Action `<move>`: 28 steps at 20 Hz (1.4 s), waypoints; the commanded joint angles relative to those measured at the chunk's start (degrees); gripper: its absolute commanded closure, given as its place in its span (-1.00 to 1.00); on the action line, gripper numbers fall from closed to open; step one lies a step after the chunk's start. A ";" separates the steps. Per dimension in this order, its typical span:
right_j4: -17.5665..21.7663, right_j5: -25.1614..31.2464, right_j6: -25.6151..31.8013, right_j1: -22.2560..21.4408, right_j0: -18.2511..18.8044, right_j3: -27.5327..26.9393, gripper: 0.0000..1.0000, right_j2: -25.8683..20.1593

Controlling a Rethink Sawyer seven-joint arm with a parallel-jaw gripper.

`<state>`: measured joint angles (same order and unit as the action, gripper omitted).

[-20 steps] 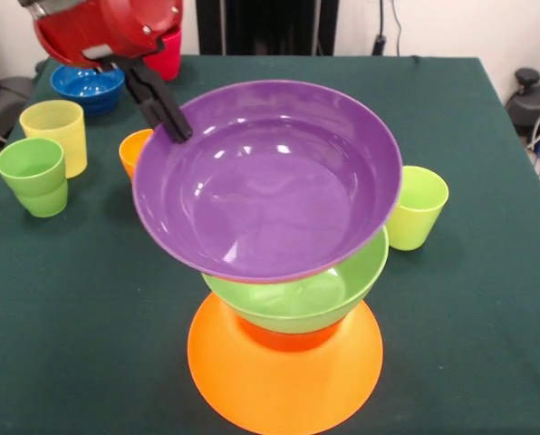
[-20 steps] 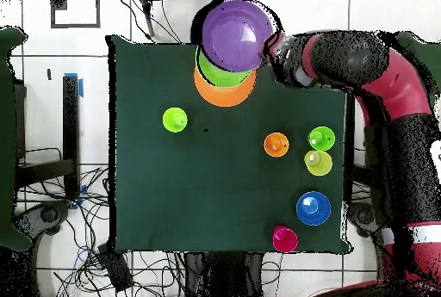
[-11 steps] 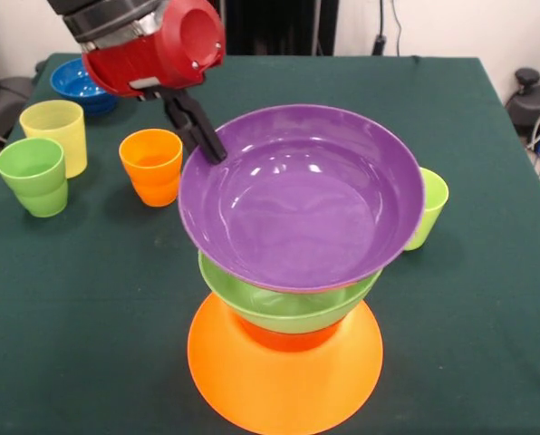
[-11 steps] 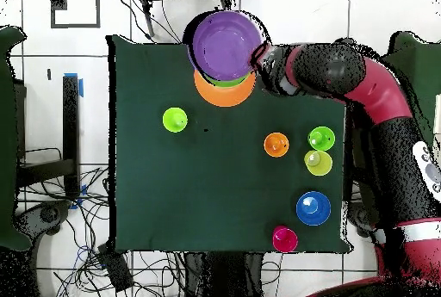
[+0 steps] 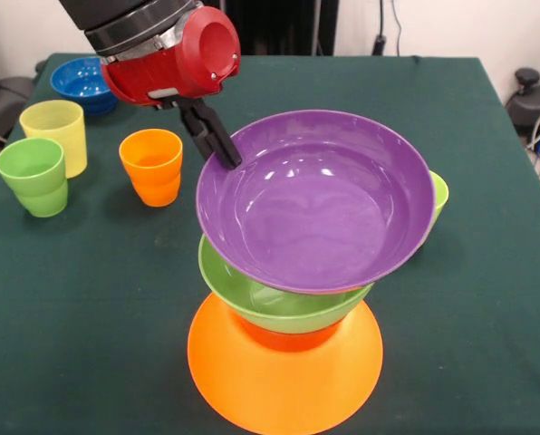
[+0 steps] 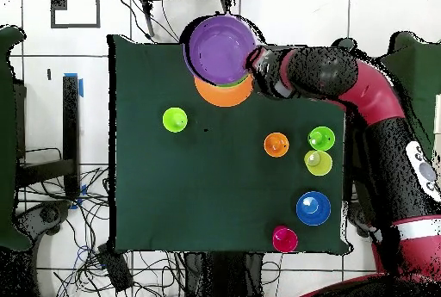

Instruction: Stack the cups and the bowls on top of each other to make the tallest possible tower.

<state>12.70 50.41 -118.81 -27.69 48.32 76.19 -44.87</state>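
The tower stands near the table's front edge: a wide orange bowl [image 5: 284, 381] upside down as base, a small red-orange bowl [image 5: 288, 340] on it, then a green bowl [image 5: 279, 304]. Over the green bowl hangs a tilted purple bowl [image 5: 315, 204], its underside at the green rim; contact cannot be told. My gripper [image 5: 221, 149] is shut on the purple bowl's left rim. Overhead, the gripper [image 6: 252, 58] sits beside the purple bowl [image 6: 221, 46], which covers most of the orange base [image 6: 226, 95]. Behind the purple bowl, a lime green cup [image 5: 438, 190] peeks out.
An orange cup [image 5: 152, 165], a pale yellow cup [image 5: 54, 129] and a green cup [image 5: 33, 177] stand at the left, with a blue bowl [image 5: 78, 80] behind them. Overhead, a red cup [image 6: 285, 239] stands by the blue bowl [image 6: 313, 208]. The lime cup [image 6: 175, 120] stands alone.
My gripper has carried the purple bowl to the right in the front view and lower, so it now hangs over the green bowl, right of its centre. The cups have not moved.
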 commanded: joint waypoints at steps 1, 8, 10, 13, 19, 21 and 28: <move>4.01 -1.73 13.28 0.87 -0.08 1.45 1.00 -1.52; 4.55 -1.49 13.63 1.67 -0.47 -0.24 1.00 -1.68; 4.74 -1.77 13.55 1.80 -0.49 -0.24 1.00 -1.80; 5.07 -2.20 13.48 2.37 -0.55 -0.47 1.00 -1.89; 5.57 -1.59 14.21 3.42 -0.99 -2.44 1.00 -2.16; 5.80 -1.07 14.63 3.96 -1.24 -3.59 1.00 -2.12; 6.17 0.52 15.57 4.65 -1.45 -5.56 1.00 -2.15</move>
<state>14.22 50.41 -118.81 -24.76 48.35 74.83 -46.68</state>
